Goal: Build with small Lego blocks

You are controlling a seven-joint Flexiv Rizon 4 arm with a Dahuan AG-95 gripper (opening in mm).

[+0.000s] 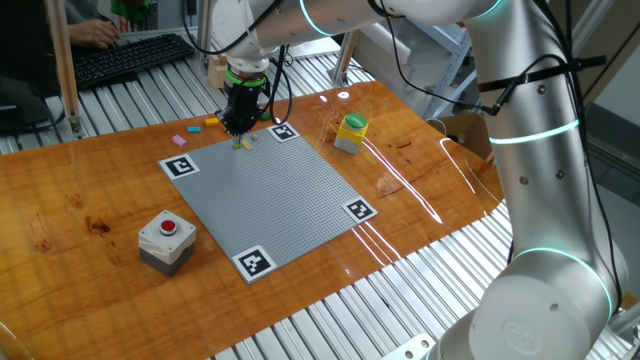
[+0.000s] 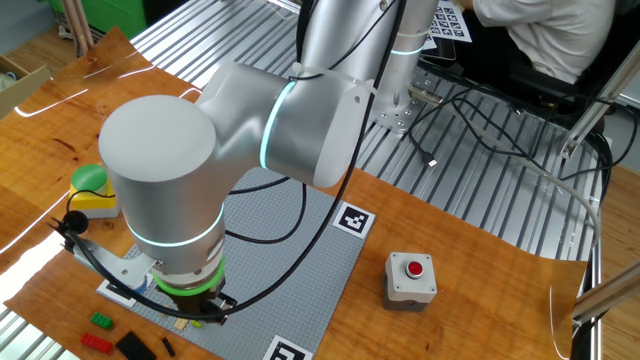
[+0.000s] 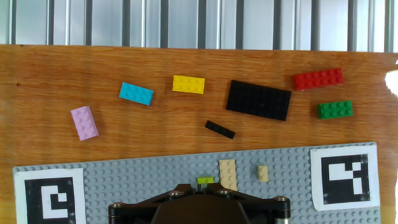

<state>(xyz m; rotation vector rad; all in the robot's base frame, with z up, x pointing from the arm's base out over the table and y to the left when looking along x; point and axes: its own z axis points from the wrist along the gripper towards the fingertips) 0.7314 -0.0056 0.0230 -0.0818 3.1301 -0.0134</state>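
At upper centre of one fixed view, the arm (image 1: 520,130) holds its pincer (image 1: 241,128) pointing down, jaws together, at the grey baseplate's (image 1: 270,200) far edge. In the hand view, loose Lego blocks lie on the wooden surface (image 3: 56,74) above the plate: black (image 3: 258,99), red (image 3: 318,78), yellow (image 3: 188,84), pink (image 3: 84,122).

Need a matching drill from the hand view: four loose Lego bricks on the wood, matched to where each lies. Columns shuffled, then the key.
Things:
1. pink brick
2. red brick
3. green brick
4. yellow brick

Places in the hand view:
A. just below the red brick, near the right edge
B. farthest left on the wood
C. between the cyan brick and the black plate
D. top right, beyond the black plate

Pairs: 1-B, 2-D, 3-A, 4-C
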